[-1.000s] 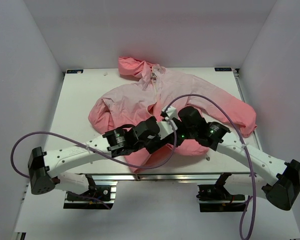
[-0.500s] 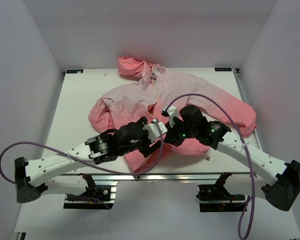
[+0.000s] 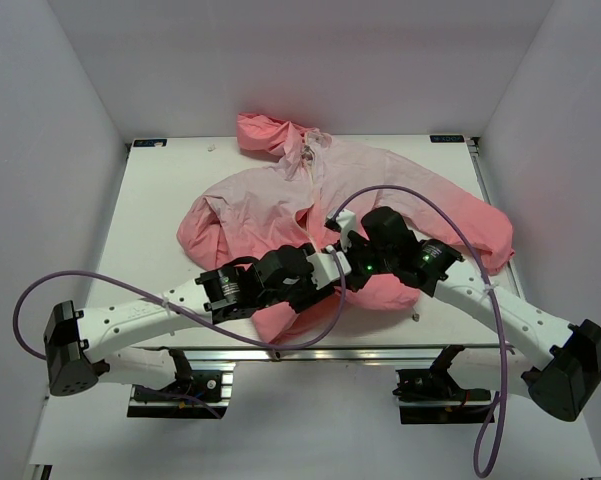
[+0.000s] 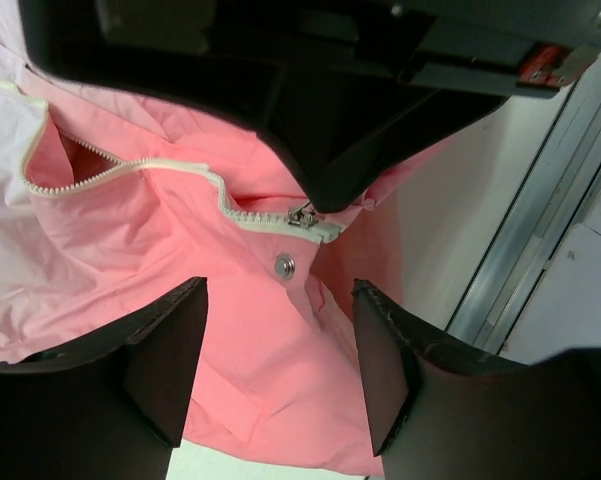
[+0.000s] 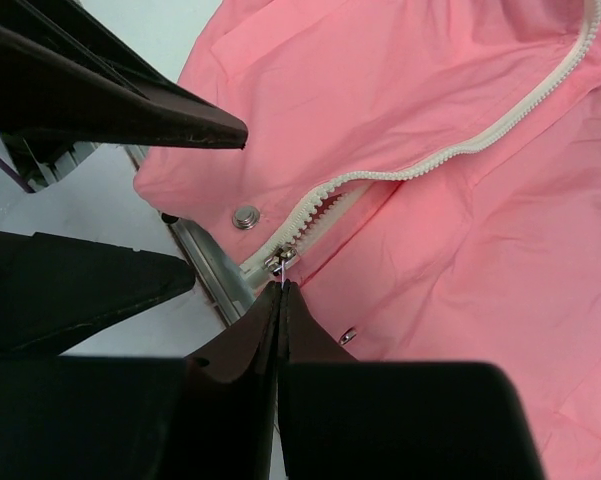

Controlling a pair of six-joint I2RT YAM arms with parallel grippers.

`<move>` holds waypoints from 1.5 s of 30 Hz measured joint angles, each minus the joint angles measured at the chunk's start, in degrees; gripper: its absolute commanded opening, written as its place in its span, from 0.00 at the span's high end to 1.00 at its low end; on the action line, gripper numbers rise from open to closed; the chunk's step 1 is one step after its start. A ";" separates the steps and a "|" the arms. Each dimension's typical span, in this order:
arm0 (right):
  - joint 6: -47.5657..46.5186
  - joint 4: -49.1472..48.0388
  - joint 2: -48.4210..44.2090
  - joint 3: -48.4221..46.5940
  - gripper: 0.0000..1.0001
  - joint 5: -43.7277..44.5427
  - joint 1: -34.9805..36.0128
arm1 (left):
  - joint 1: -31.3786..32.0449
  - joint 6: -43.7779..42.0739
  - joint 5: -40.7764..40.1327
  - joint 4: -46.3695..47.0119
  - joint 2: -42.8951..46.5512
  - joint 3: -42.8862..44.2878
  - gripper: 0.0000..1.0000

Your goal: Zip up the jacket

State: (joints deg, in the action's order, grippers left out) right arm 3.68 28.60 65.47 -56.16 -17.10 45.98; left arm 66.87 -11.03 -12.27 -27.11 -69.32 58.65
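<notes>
One end effector (image 5: pixel 281 288) (right) pinches jacket (image 5: pixel 430 260) zipper (image 5: pixel 430 168);

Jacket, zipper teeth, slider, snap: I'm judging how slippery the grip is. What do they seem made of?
Jacket: thin synthetic weave, probably nylon, matte with fine crinkles.
Zipper teeth: whitish moulded plastic, by their chunky, dull look.
Slider: small, glinting, likely metal.
Snap: metal, seemingly, from its silvery shine.

Swings the left gripper (image 3: pixel 335 272) back rightward along the jacket (image 3: pixel 400 190) hem after its retreat half a second ago. Draws in the purple cable (image 3: pixel 22 310) loop.
</notes>
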 measured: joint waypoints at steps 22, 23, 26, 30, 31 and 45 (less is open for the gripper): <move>0.46 -0.02 0.26 -0.09 1.00 -2.40 -0.96 | -0.02 -1.88 0.90 0.17 -4.68 0.24 1.00; 0.57 -0.02 0.26 -0.11 1.00 -2.40 -0.96 | -0.02 -1.97 1.01 0.15 -4.70 0.24 1.00; 1.46 -0.63 0.13 0.13 1.00 -2.16 -0.96 | -0.02 -2.19 1.38 -0.50 -5.01 0.61 1.00; 2.78 -2.47 -0.39 1.46 1.00 -0.50 -0.94 | -0.37 -2.21 3.08 -2.80 -6.10 2.43 1.00; 3.15 -2.78 -0.35 1.55 1.00 0.13 -0.81 | -0.46 -2.08 3.52 -3.34 -6.36 2.97 1.00; 4.94 -10.25 6.60 1.70 1.00 8.04 0.44 | -1.03 1.36 5.44 -6.29 -3.89 3.98 1.00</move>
State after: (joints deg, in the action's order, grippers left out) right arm 8.62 18.35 72.07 -54.46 -9.06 46.41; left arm 65.84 -9.67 -6.83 -33.41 -73.21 62.63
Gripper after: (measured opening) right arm 0.009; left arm 0.033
